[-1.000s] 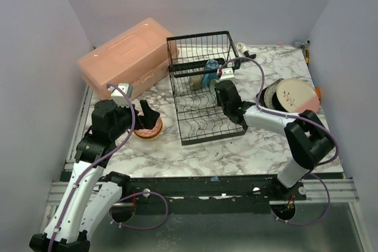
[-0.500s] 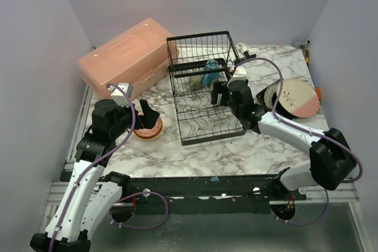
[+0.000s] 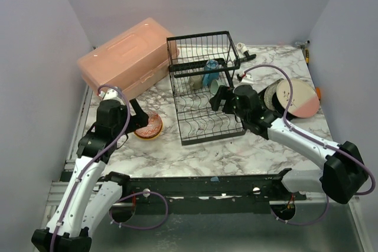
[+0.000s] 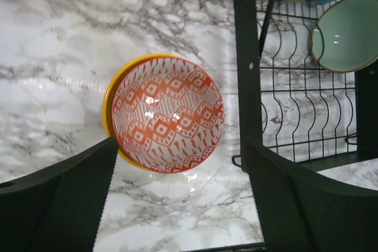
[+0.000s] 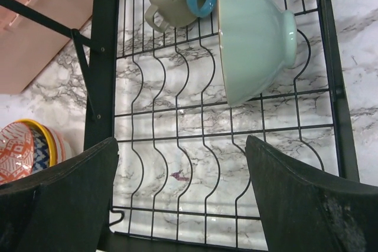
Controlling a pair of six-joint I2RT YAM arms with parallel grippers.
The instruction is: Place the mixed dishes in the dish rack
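You are looking to be at the start of a pick. Your left gripper (image 4: 180,146) is hovering wide open and empty over the red-patterned bowl (image 4: 168,119), which is sitting mouth-up inside the yellow bowl (image 4: 111,95) on the surface (image 4: 47,45), just beside the rack (image 4: 245,57). Being round, it is offering no long axis, so I judge you are needing a straight drop over one rim. Farther on, your right gripper (image 5: 180,146) is hanging open and empty above the rack, where the mint bowl (image 5: 254,39) is standing on edge, mouth sideways.
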